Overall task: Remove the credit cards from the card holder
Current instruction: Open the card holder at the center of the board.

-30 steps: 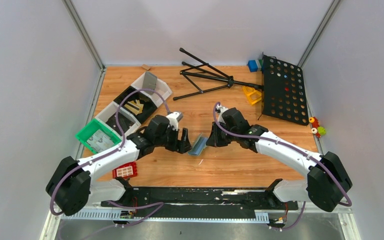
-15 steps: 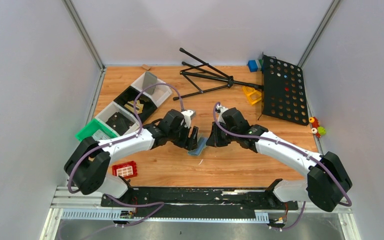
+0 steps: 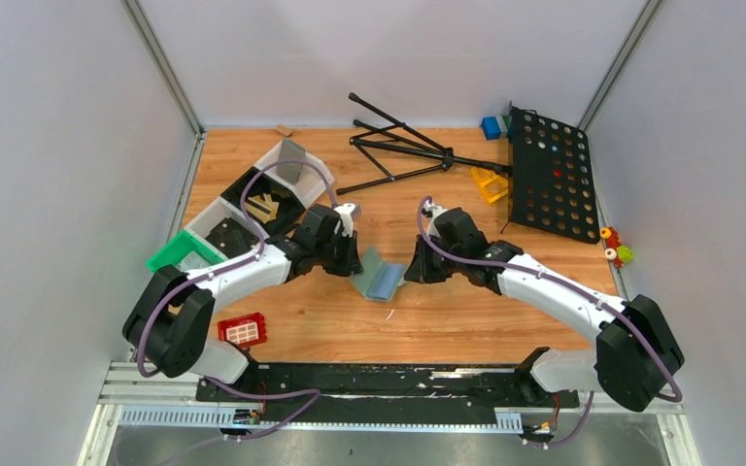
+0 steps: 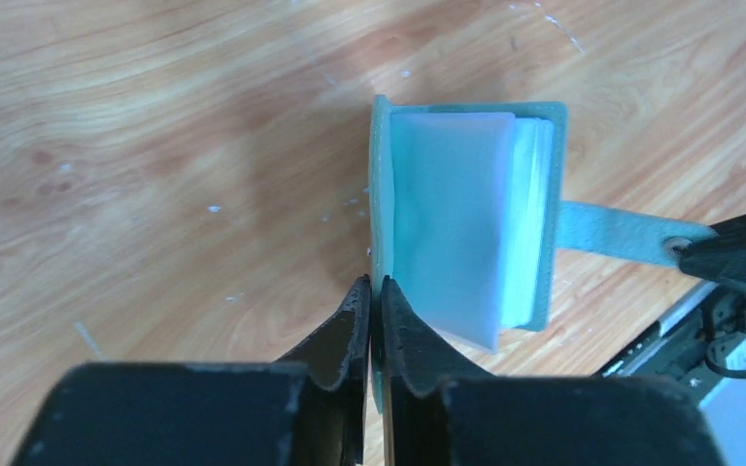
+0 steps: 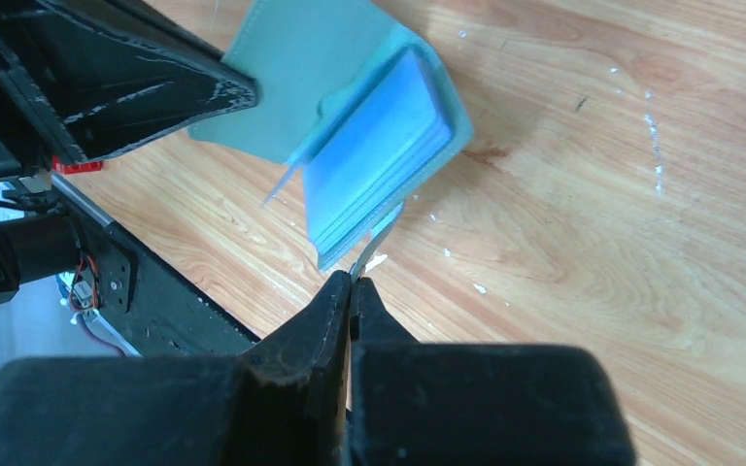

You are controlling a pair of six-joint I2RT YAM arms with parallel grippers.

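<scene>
The grey-blue card holder (image 3: 381,279) is held open above the wood between my two grippers. My left gripper (image 4: 377,291) is shut on the edge of its left cover (image 4: 379,194), seen from above at the left gripper (image 3: 355,266). Pale translucent sleeves (image 4: 447,214) fan out inside the card holder (image 5: 379,146). My right gripper (image 5: 353,282) is shut on the thin side flap (image 4: 622,233); from above the right gripper (image 3: 412,275) sits just right of the holder. I cannot make out the credit cards; only the sleeves show.
A red block with white squares (image 3: 243,331) lies near the front left. A green tray (image 3: 170,255) and white bins (image 3: 253,204) stand behind my left arm. A black folding stand (image 3: 403,146), a black perforated board (image 3: 549,175) and small coloured pieces (image 3: 491,184) sit at the back right.
My left gripper came in from the left, shut on the holder's cover and drew it leftward, spreading the holder open. The right gripper has kept its hold and place.
</scene>
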